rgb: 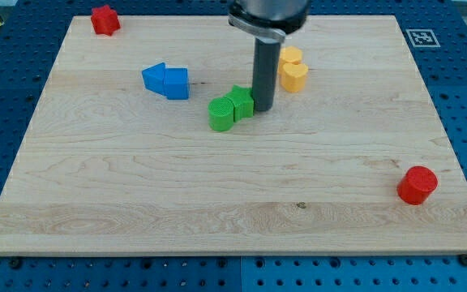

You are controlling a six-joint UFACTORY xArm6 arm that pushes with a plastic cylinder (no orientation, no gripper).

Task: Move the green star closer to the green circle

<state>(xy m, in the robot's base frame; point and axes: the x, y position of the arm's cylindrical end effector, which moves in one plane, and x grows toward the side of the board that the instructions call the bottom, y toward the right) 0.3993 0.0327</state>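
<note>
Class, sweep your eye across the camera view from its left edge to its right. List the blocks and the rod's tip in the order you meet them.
Red star-like block → blue blocks → green circle → green star → my tip, touching the green star's right side → yellow blocks → red cylinder.

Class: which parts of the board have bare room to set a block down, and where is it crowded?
Free: the whole bottom strip left of the red cylinder, and the right side. Crowded: top middle, where my tip touches the green star beside the green circle, between blue blocks and yellow blocks.
</note>
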